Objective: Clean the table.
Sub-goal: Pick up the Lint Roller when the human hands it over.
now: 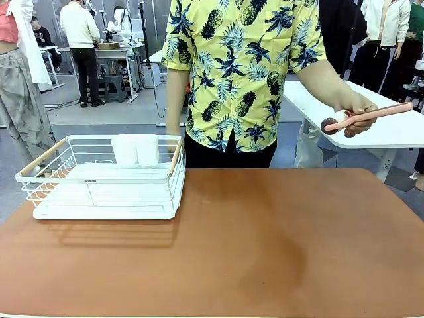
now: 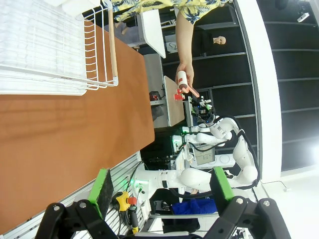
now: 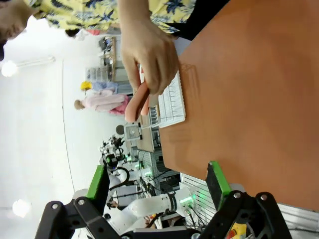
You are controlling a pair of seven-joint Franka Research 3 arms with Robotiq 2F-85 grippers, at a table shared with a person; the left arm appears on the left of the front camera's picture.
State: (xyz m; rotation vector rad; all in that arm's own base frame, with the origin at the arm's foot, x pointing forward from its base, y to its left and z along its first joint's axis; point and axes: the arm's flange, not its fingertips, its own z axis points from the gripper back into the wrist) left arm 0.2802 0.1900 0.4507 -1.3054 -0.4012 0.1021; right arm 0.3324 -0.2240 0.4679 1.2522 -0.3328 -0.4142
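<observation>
Broadly, the table (image 1: 265, 252) shows a smooth, matte reddish-brown top.

- In the front view the light is bright and even and comes from above. The matte desk (image 1: 265, 252) shows no glare, only a faint darker patch near its middle.
- The white rack (image 1: 99, 179) casts a soft, pale shadow on the desk, on the side nearer the camera.
- In the left wrist view the left gripper (image 2: 160, 186) is dark and slightly soft. Above it and to its left the rack washes out to near white, while the room beyond the gripper is dim.
- In the right wrist view the background beyond the right gripper (image 3: 156, 181) is overexposed, and two round lamps (image 3: 7, 67) flare. The person's hand (image 3: 147, 59) is a little blurred.
- In both wrist views straight edges bow slightly near the borders.
</observation>
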